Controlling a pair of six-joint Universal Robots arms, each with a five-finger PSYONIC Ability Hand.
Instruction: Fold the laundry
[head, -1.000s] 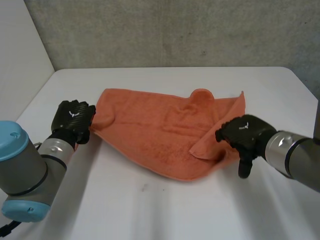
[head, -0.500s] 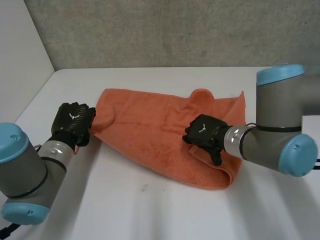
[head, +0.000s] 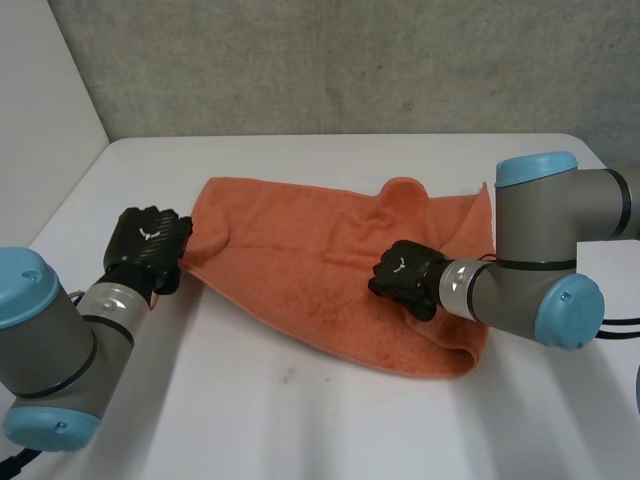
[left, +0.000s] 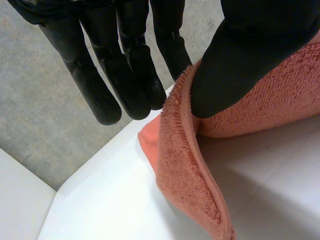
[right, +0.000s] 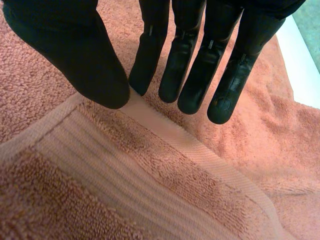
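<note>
An orange towel (head: 300, 240) lies spread and rumpled on the white table (head: 300, 420), its right side folded over on itself. My left hand (head: 150, 243) is at the towel's left corner. In the left wrist view its thumb (left: 235, 60) and fingers (left: 125, 75) pinch the towel's edge (left: 185, 190), which stands up between them. My right hand (head: 405, 272) rests on the towel's right half, at the edge of the folded flap. In the right wrist view its thumb (right: 100, 55) and fingers (right: 200, 65) close on the flap's banded hem (right: 150, 150).
A grey concrete wall (head: 350, 60) runs behind the table and a white panel (head: 40, 110) stands at the left. My right arm (head: 560, 270) is bent over the table beside the towel's right edge. Bare table lies in front of the towel.
My right arm swung in from the right and its hand moved left onto the folded flap, where its fingers closed. The towel's front right part spread out toward the front. The left hand stayed put.
</note>
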